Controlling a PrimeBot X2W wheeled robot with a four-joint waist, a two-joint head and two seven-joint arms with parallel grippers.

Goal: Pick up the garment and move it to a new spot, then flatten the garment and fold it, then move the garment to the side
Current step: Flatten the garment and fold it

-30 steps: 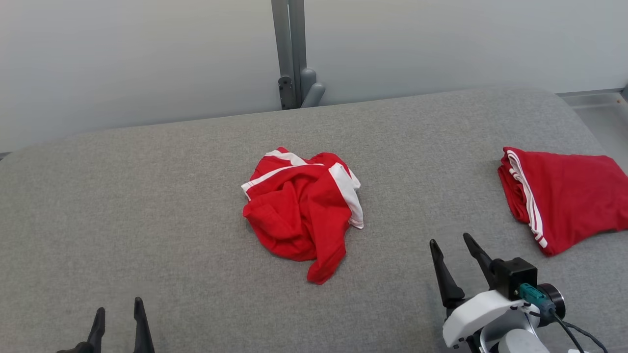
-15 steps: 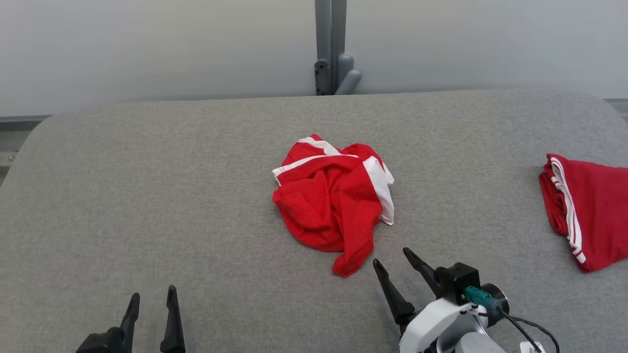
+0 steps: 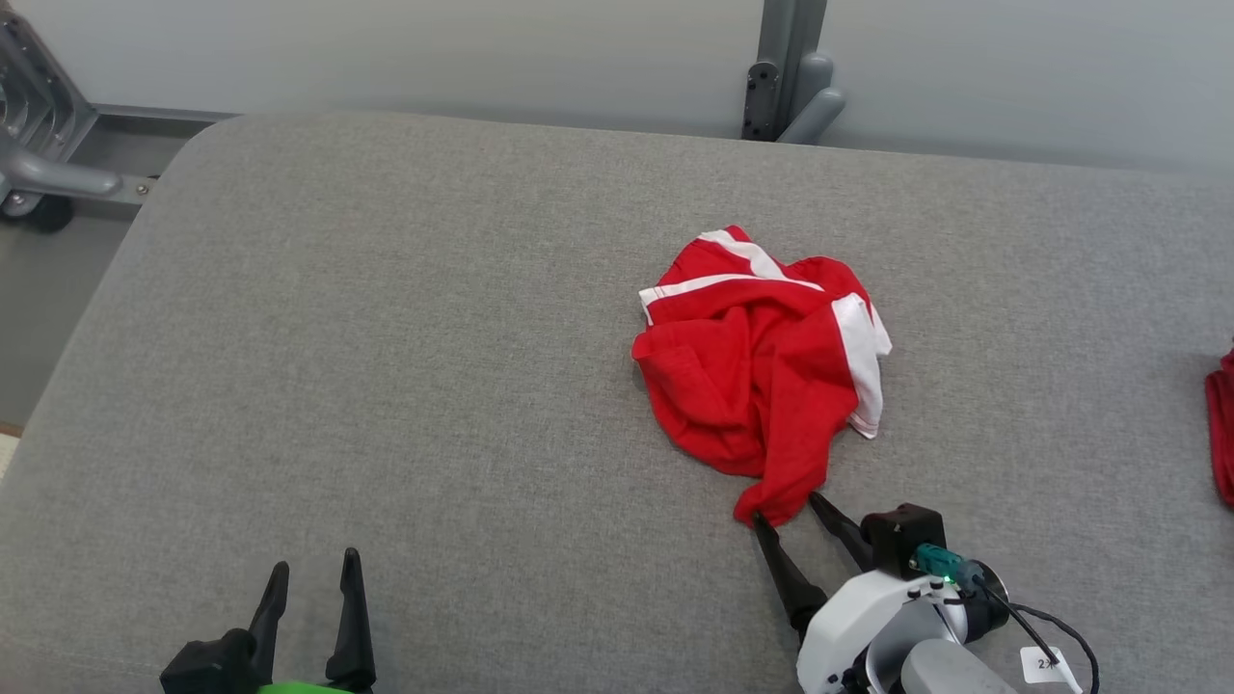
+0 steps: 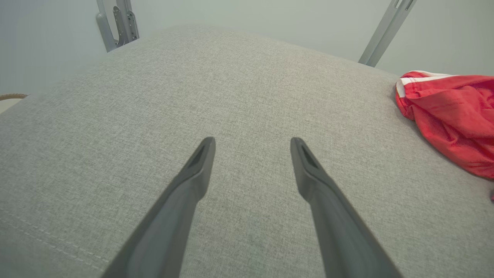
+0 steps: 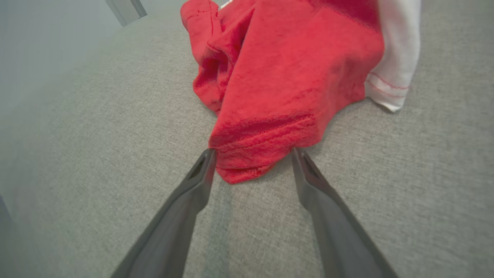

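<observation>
A crumpled red garment with white stripes lies bunched on the grey padded table. Its lowest red corner sits between the tips of my right gripper, which is open, one fingertip on each side of the cloth. My left gripper is open near the table's front left, over bare fabric, well apart from the garment seen at the right edge of the left wrist view. My left gripper holds nothing.
A second red cloth pokes in at the right edge of the table. A grey metal post stands behind the table's far edge, and a metal frame with a wheel is past the left corner.
The camera has swung left, shifting the whole picture right. My right gripper has advanced to the garment's lower corner, which is now between its open fingertips. The left gripper stays open.
</observation>
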